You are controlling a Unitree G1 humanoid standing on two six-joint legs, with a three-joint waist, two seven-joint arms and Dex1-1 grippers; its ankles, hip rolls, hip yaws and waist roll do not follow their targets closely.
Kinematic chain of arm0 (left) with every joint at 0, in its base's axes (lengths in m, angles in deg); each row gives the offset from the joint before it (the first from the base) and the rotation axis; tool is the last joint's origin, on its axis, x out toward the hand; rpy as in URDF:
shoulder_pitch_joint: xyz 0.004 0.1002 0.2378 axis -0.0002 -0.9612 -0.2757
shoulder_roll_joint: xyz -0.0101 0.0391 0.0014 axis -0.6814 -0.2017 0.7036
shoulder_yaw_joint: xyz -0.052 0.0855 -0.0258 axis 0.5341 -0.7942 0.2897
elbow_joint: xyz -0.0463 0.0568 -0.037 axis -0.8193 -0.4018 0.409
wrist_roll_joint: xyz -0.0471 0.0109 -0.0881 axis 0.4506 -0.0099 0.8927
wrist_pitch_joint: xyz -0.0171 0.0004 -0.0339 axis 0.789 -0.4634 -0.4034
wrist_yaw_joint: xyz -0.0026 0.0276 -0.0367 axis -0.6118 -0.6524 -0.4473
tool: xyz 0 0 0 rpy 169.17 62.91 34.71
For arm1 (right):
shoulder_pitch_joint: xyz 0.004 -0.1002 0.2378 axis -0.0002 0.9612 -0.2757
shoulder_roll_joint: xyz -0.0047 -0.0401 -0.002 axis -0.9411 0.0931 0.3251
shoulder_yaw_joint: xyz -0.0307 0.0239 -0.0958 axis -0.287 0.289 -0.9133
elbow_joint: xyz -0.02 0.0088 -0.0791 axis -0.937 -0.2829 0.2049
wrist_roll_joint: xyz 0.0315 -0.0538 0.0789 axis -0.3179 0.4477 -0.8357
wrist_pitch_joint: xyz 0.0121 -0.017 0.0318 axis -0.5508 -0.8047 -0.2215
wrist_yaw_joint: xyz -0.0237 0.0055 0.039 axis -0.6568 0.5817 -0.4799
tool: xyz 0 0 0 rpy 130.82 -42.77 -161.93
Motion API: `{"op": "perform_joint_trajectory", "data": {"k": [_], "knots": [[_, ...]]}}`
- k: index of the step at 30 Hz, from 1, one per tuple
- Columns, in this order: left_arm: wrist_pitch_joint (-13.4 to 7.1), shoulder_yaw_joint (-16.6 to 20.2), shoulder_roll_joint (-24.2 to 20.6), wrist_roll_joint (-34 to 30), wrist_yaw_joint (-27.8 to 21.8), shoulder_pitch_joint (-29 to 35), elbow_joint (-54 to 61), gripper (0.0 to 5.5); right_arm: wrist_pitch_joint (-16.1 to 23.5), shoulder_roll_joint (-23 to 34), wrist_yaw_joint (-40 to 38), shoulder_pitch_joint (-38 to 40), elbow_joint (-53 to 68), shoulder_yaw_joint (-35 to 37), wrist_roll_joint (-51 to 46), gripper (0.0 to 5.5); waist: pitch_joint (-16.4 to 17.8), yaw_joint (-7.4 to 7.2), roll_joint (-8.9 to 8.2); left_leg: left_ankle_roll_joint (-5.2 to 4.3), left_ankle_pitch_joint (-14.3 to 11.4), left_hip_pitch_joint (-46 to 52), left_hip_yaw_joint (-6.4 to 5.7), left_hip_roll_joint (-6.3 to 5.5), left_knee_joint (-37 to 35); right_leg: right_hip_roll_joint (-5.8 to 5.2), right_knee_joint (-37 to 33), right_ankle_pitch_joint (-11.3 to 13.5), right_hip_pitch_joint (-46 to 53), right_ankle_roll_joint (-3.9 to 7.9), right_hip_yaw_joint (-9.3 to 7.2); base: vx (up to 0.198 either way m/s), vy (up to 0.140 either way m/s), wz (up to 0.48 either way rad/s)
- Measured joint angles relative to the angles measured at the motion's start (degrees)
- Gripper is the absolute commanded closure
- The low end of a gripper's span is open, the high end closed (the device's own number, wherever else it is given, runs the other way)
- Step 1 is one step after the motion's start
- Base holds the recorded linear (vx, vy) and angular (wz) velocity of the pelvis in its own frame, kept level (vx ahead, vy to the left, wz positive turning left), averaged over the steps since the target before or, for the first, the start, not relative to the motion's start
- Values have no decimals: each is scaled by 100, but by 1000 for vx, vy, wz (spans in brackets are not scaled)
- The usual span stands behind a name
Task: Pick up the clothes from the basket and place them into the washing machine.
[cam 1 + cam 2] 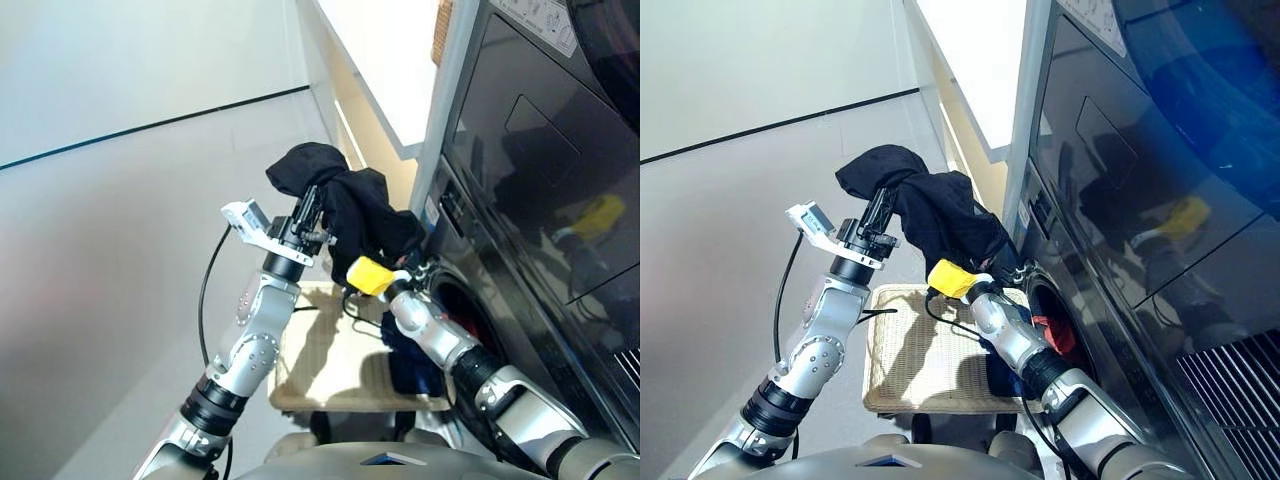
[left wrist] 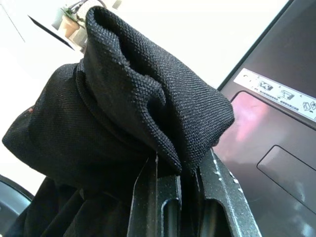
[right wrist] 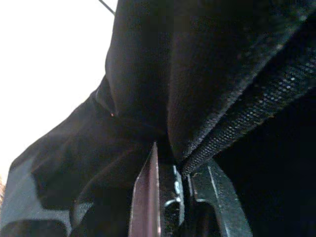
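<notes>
Both grippers pinch the black garment point(image 1: 930, 215) aloft above the basket point(image 1: 902, 385): left gripper point(image 2: 183, 174) at its 9 o'clock edge, right gripper point(image 3: 181, 170) at 4 o'clock, fingertips buried in cloth.

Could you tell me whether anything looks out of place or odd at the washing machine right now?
Nothing looks damaged or spilled. Both the left gripper and right gripper pinch the black garment, held bunched above the basket. A navy garment lies at the basket's edge nearest the washing machine.

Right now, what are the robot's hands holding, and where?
Both hold the black garment: the left gripper pinches its upper bunched fold, the right gripper its lower end.
</notes>
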Motion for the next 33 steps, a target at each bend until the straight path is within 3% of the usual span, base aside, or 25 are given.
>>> {"op": "perform_joint_trajectory", "data": {"k": [5,6,7,22,27,33], "knots": [[-1,25,8,-3,95,-116,0,550,-4,7,-41,31,2,80,-17,550,0,-4,0,-1,1,41,-3,-1,-10,-1,0,5,36,-8,0,0,0,0],[-1,60,15,-4,120,-149,0,498,-4,5,-41,34,6,96,-24,550,0,-6,-1,-1,1,51,-3,-2,-12,-2,0,5,43,-8,0,0,0,0],[-4,122,35,-5,131,-208,-1,0,-4,6,-42,40,10,107,-34,550,1,-8,-3,-1,1,56,-2,-3,-13,-2,0,4,49,-6,1,0,0,0],[-410,1378,318,-316,888,-752,-237,0,-6,126,-67,735,161,515,-225,550,-7,-3,-36,-1,-2,152,27,-7,-82,-2,0,-34,108,37,19,0,0,0],[-451,1760,362,-586,1128,-1025,-1182,0,-7,130,-160,964,160,790,-498,550,-8,-4,-35,0,-3,137,34,-6,-84,-4,-1,-42,88,47,25,-27,7,-2],[-386,1727,373,-1259,1272,-1328,-2722,0,10,-80,-267,1205,-149,1180,-1758,550,14,-7,-24,22,18,-140,38,-25,-54,-24,0,-21,-193,23,37,-101,28,-4]]}}
